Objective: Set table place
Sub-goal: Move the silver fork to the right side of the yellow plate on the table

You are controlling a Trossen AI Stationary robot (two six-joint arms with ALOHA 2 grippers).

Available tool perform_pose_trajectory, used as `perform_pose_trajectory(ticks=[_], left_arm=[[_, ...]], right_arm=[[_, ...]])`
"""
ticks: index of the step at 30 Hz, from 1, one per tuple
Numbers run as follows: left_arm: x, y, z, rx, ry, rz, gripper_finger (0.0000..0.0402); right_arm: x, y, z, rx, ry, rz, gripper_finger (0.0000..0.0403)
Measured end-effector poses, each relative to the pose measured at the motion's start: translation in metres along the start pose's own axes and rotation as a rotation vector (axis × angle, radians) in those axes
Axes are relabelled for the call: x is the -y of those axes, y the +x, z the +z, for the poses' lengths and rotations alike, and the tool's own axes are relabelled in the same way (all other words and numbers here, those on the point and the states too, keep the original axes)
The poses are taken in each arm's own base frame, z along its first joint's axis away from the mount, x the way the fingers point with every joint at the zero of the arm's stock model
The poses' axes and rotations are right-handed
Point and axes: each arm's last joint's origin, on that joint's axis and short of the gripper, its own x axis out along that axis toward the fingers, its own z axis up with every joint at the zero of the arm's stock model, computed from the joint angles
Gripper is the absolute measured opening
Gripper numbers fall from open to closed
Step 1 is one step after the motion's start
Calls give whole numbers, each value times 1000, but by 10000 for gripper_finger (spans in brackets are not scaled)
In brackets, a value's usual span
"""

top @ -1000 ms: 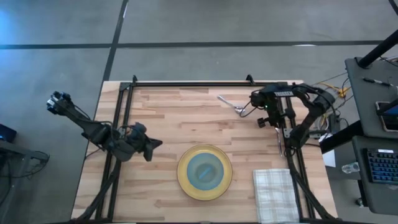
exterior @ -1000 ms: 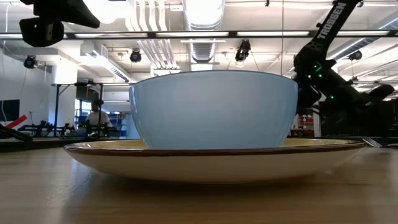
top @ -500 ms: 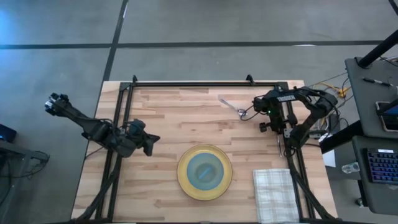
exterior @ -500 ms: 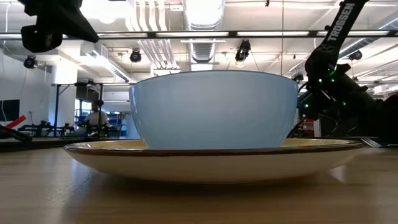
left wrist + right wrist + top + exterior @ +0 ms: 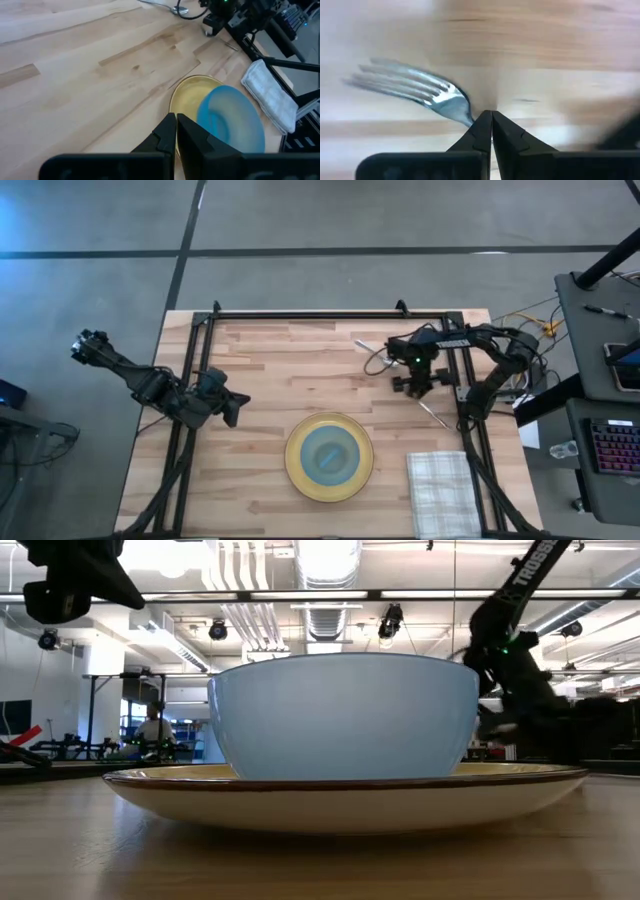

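The blue bowl (image 5: 326,452) stands in the yellow plate (image 5: 293,442) at the table's near middle; both also show in the low view, the bowl (image 5: 343,715) on the plate (image 5: 340,802). The checked napkin (image 5: 443,492) lies flat at the near right. The spoon (image 5: 364,347) lies at the far middle. My right gripper (image 5: 408,383) hangs just right of the spoon, shut on the fork (image 5: 415,87). My left gripper (image 5: 232,405) is shut and empty above the table, left of the plate; its closed fingers show in the left wrist view (image 5: 176,125). My right gripper pinches the fork between its two fingers at the neck (image 5: 465,116), just behind the tines. The fingers point down from above. The tines stick out to one side and the handle (image 5: 433,413) slants toward the near right. The fork seems clear of the table.
A black cable loop (image 5: 378,363) lies by the spoon. Black frame rails run along the table's left (image 5: 190,380), far (image 5: 300,314) and right (image 5: 470,450) sides. Bare wood lies between my left gripper and the plate.
My right gripper has gone toward the table's left edge, carrying the fork off its place by the right rail; the fork has turned from lying along the rail to slanting. My left gripper has drawn back a little toward the left and far edges.
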Motion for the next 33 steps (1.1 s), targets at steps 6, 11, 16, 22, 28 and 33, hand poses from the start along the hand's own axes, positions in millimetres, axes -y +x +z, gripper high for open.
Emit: perform_pose_trajectory(ticks=[6, 11, 16, 22, 28, 33], left_arm=[[0, 1, 0, 0, 2, 2, 0], [1, 2, -1, -2, 7, 8, 0], [2, 3, -2, -2, 14, 13, 0], [2, 4, -3, -4, 19, 17, 0], [2, 4, -3, -4, 20, 18, 0], [1, 4, -3, -6, 24, 24, 0]], right_arm=[[-22, -18, -5, 149, -40, -25, 9], [-31, -40, -4, 218, -61, -7, 9], [-41, -48, -7, 216, -98, 40, 9], [-41, -31, -7, 153, -99, 26, 9], [-46, -21, -9, 150, -114, 26, 9], [-53, -15, -7, 166, -113, 47, 9]])
